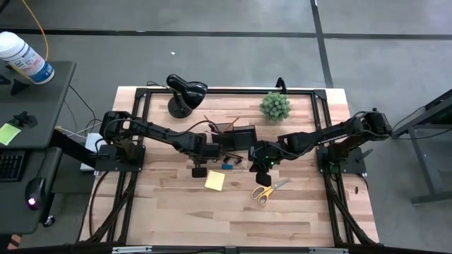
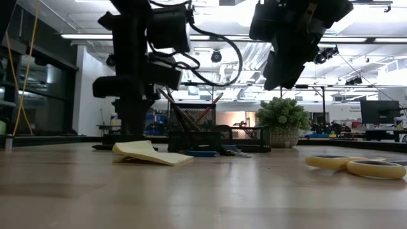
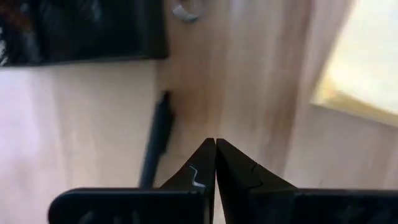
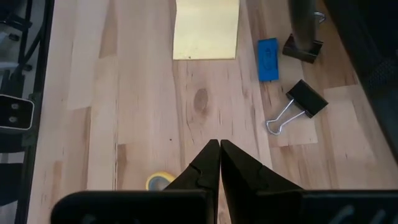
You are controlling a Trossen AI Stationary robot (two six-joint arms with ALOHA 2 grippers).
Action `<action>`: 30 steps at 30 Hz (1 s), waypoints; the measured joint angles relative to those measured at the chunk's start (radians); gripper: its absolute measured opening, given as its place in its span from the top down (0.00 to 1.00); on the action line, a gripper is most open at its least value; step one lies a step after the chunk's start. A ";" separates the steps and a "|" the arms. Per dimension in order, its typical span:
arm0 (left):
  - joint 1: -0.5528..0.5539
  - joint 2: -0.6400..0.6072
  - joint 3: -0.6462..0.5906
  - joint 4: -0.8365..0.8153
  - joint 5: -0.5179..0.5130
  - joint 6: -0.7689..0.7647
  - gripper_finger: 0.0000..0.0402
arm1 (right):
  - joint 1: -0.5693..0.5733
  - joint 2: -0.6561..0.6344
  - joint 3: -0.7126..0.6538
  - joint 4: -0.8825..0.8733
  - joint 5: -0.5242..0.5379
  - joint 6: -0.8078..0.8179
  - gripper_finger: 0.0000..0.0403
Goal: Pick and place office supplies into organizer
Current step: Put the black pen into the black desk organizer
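Both arms are dark, nearly black, built of slender jointed links that run from blocky bases bolted to a black frame at the table's 9 and 3 o'clock edges. Black cables loop loosely along the upper links and hang in arcs beside the wrist housings. A small green light glows on the right arm's wrist. The left gripper (image 3: pixel 215 163) and the right gripper (image 4: pixel 220 163) each end in two matte black fingers tapering to pointed wedges, with faint pale scuffs on the inner edges.

scissors (image 4: pixel 160 181) mostly hidden behind fingers, sticky-note pad (image 3: pixel 367 62) blurred and cut off
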 joint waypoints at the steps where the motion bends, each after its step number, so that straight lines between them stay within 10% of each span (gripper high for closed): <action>1: 0.000 -0.008 -0.013 0.030 0.016 0.011 0.99 | 0.006 0.000 0.000 -0.001 0.008 0.000 0.97; 30: 0.141 -0.109 -0.132 0.137 0.112 0.185 0.99 | 0.016 0.000 0.000 0.009 0.044 -0.012 0.97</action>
